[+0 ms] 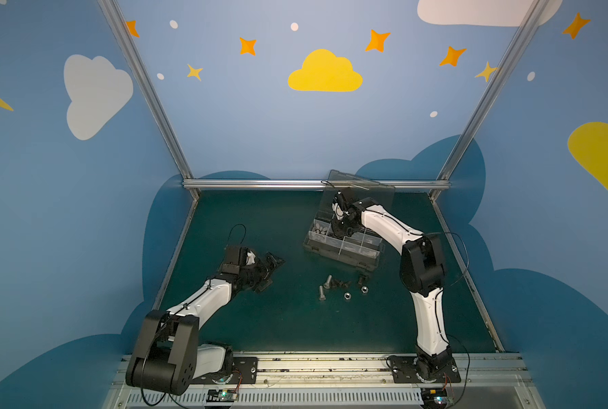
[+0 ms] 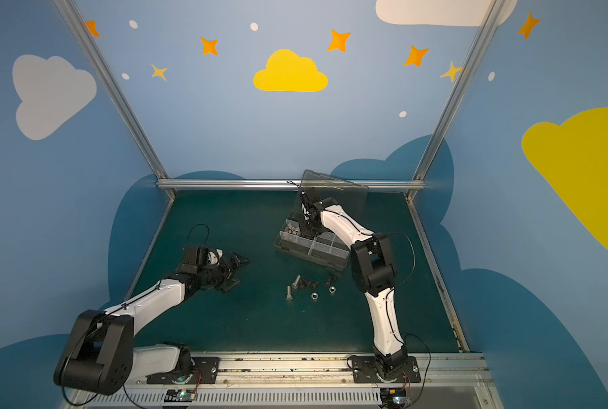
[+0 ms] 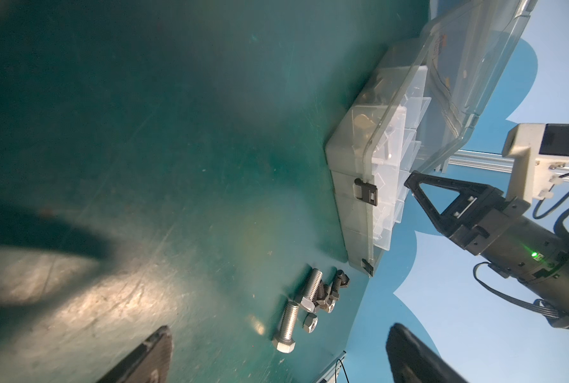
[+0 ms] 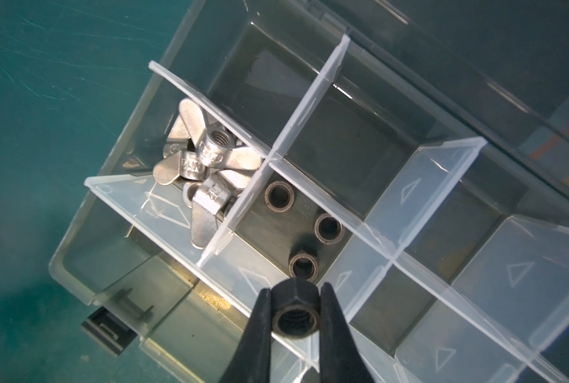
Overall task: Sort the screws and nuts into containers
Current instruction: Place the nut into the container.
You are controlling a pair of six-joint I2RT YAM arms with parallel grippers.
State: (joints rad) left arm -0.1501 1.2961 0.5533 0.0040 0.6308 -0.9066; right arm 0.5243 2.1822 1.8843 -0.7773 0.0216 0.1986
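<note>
The containers are the compartments of a clear organizer box [image 1: 341, 253] [image 2: 311, 252] at the back right, its lid [image 1: 370, 193] standing open. My right gripper [image 4: 295, 290] hangs over the box, shut on a black nut [image 4: 295, 313]. Under it, one compartment holds three black nuts [image 4: 328, 227]; the neighbouring one holds silver winged pieces [image 4: 207, 156]. On the mat in front of the box lie loose screws and nuts: two silver bolts [image 1: 324, 287] [image 3: 286, 326], black screws [image 1: 341, 282] and two silver nuts [image 1: 347, 295]. My left gripper [image 1: 272, 272] [image 3: 280, 331] hovers left of this pile, open and empty.
An aluminium rail [image 1: 295, 183] and blue walls close off the back and sides of the green mat [image 1: 260, 318]. The right arm's black elbow [image 1: 423, 265] stands just right of the loose pile. Both arm bases sit on the front rail [image 1: 316, 368].
</note>
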